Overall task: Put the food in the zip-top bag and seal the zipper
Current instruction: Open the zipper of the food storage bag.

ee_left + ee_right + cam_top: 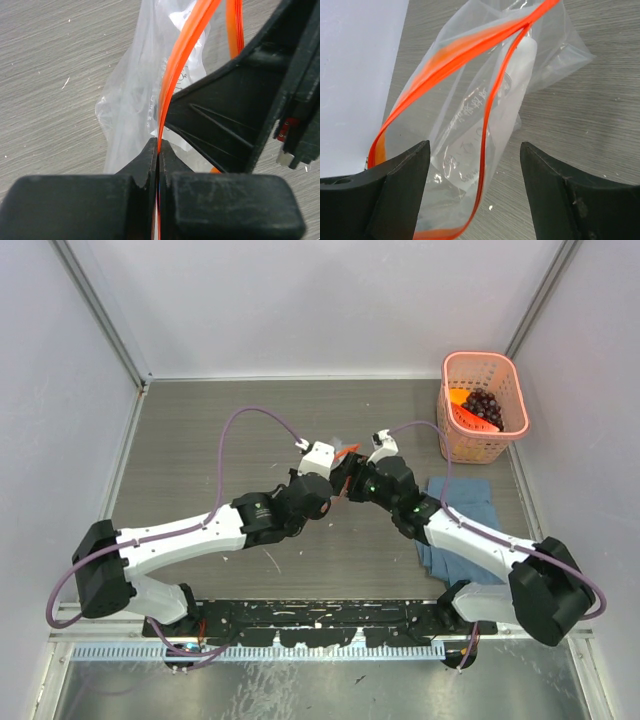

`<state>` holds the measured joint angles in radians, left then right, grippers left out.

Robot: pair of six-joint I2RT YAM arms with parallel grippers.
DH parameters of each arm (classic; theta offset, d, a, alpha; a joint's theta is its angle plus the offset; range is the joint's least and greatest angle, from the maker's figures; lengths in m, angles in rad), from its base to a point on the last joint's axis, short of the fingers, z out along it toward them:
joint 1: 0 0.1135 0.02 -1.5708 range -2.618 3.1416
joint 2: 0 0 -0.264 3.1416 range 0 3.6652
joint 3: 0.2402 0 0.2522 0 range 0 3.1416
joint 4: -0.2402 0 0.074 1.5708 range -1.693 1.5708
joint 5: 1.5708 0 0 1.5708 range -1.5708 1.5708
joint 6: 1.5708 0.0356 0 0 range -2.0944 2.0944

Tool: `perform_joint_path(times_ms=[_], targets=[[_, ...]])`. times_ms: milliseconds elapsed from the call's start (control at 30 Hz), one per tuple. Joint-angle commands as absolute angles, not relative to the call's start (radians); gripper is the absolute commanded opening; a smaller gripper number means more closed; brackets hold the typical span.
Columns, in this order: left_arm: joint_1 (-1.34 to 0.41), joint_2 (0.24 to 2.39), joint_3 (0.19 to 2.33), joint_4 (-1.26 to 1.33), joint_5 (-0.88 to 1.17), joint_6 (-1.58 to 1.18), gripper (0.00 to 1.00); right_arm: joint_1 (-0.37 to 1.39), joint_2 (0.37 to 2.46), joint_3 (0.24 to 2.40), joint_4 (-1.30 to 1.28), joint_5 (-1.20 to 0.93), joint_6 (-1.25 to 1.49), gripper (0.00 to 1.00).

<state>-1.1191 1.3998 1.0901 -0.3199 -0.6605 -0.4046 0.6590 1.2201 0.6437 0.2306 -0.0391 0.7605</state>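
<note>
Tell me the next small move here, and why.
Probably close the right hand on the loose zipper lip between its fingers and spread the mouth: the left hand pinches the other lip, and the grapes sit in the basket.

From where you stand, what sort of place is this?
Probably a robotics test cell, not a kitchen: plain white panels in aluminium framing box in a grey wood-grain table, two white-and-black robot arms are bolted at its near edge, and a pink plastic basket holds fruit.
</note>
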Motion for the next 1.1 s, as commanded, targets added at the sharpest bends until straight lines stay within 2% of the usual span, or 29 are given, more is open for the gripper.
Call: perform_joint_path(times_ms=[0,133,267,467,733,900,1067], targets=[[-1.12,1.357,1.122,-0.298,-0.656,-0.415,0.0,0.66,1.259,0.667,0.35,-0.045,0.811,0.77],[-1.12,1.342,1.113,-0.287,-0.649,-0.411,0.0,0.659,1.335,0.7,0.333,-0.053,0.807,0.76],[-1.12,1.326,1.116,-0.308,-0.673,-0.4,0.0,0.66,1.389,0.713,0.285,-0.038,0.787,0.7],[-1.12,1.281,1.111,-0.359,-0.804,-0.367,0.0,0.659,1.403,0.725,0.165,0.035,0.711,0.65],[-1.114,1.22,1.115,-0.421,-0.911,-0.329,0.0,0.66,1.422,0.781,0.046,0.128,0.622,0.52],[-1.11,1.204,1.126,-0.474,-0.928,-0.327,0.0,0.661,1.454,0.812,0.036,0.112,0.59,0.51],[-1.106,1.218,1.15,-0.523,-0.888,-0.327,0.0,0.663,1.465,0.828,0.121,-0.002,0.584,0.54]])
